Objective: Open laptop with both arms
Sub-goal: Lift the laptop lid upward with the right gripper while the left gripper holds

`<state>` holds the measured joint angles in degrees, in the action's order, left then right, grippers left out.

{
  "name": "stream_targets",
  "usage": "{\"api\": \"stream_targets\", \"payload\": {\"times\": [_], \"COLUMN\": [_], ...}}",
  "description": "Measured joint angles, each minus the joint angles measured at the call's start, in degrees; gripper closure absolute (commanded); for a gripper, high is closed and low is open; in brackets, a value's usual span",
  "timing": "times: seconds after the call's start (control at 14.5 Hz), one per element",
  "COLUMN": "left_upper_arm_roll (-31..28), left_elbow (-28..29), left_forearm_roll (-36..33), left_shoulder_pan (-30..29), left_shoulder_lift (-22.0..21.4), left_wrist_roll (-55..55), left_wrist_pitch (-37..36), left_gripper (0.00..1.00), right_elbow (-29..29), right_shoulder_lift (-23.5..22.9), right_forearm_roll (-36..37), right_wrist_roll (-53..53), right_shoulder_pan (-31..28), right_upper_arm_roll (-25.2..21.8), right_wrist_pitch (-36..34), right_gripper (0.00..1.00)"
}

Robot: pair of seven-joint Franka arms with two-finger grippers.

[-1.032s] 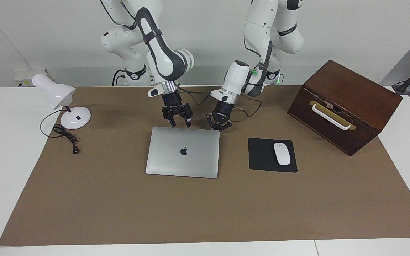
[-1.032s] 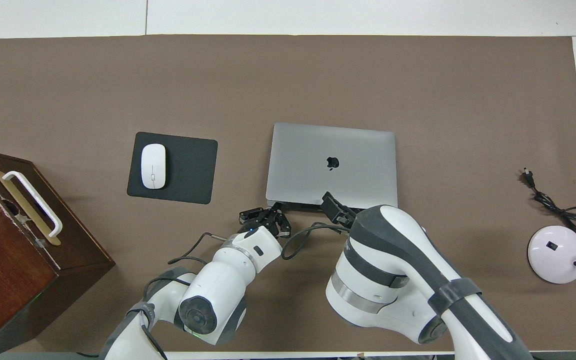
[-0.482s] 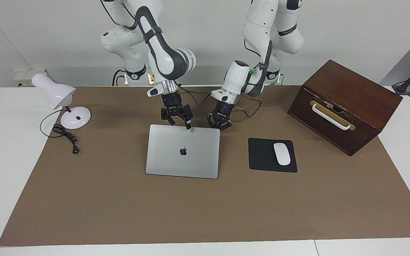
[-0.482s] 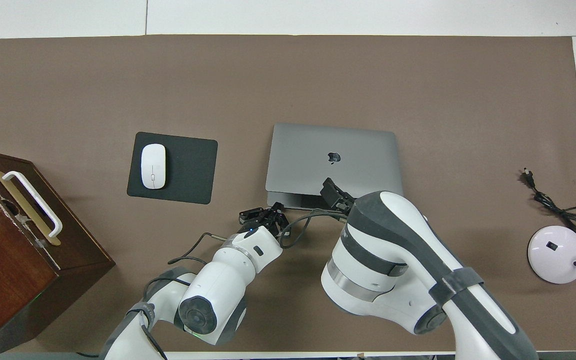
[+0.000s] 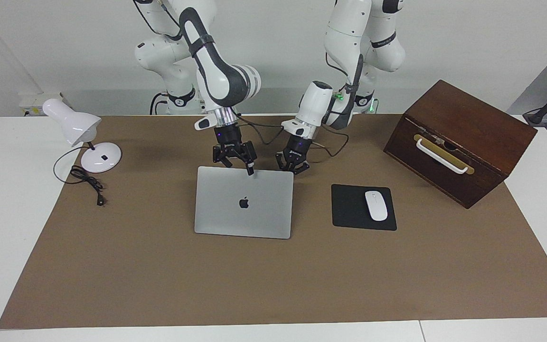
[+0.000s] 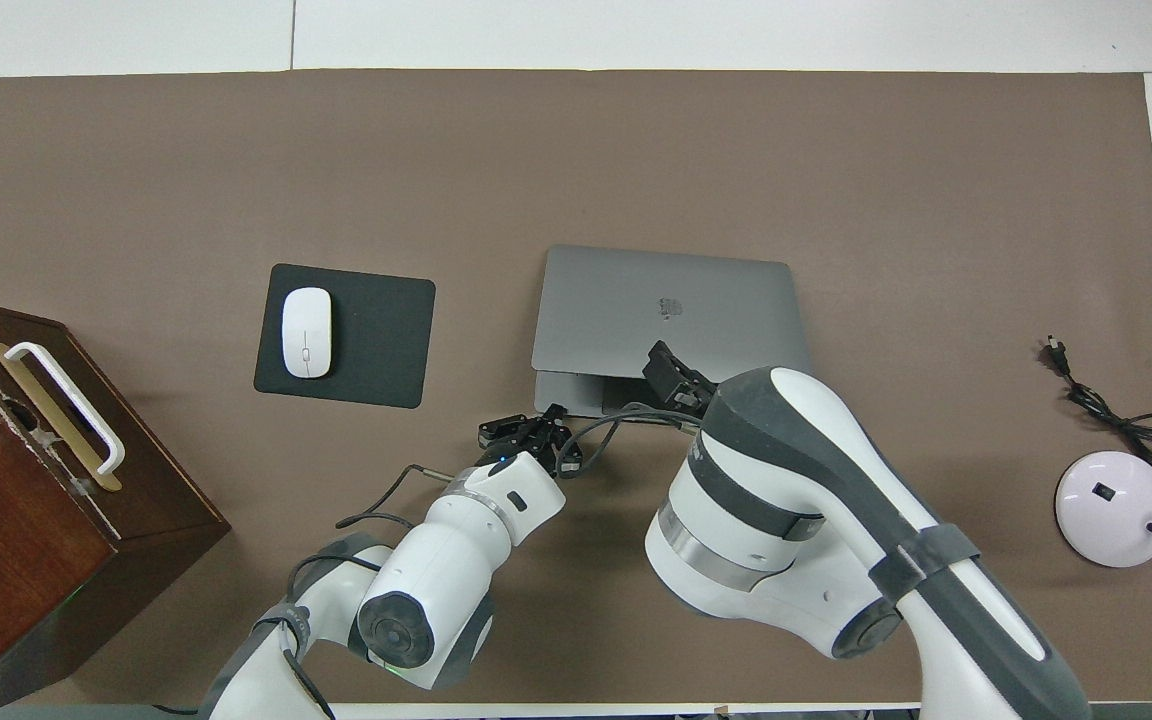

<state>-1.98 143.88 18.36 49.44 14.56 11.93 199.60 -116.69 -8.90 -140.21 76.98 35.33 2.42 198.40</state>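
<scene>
Lifted since a second ago, the laptop [image 5: 243, 203] lid's edge nearest the robots now stands partly raised mid-table, one fingertip of the right gripper [image 5: 234, 161] under it, fingers spread. Beside it, the left gripper [image 5: 293, 164], fingers pressed together, sits at the laptop's corner toward the mousepad [image 5: 352, 209].
</scene>
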Motion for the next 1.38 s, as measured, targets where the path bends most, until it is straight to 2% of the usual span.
{"api": "stream_targets", "payload": {"times": [0.41,1.1,1.24,1.38], "left_upper_arm_roll": [0.0,0.0,0.0,0.0], "left_elbow": [0.0,0.0,0.0,0.0], "left_forearm_roll": [0.0,0.0,0.0,0.0], "left_shoulder_pan": [0.0,0.0,0.0,0.0], "left_shoulder_lift": [0.0,0.0,0.0,0.0], "left_wrist_roll": [0.0,0.0,0.0,0.0], "left_wrist_pitch": [0.0,0.0,0.0,0.0], "left_gripper": [1.0,1.0,1.0,1.0], "right_elbow": [2.0,3.9,4.6,5.6], "right_shoulder_lift": [-2.5,-3.0,-3.2,-4.0], "right_forearm_roll": [2.2,3.9,4.0,4.0], "right_wrist_roll": [0.7,4.5,7.5,10.0], "right_shoulder_pan": [-2.1,-2.6,-3.8,-7.6], "right_upper_arm_roll": [-0.2,-0.1,0.3,3.0], "right_wrist_pitch": [0.0,1.0,1.0,1.0], "right_gripper": [0.0,0.0,0.0,0.0]}}
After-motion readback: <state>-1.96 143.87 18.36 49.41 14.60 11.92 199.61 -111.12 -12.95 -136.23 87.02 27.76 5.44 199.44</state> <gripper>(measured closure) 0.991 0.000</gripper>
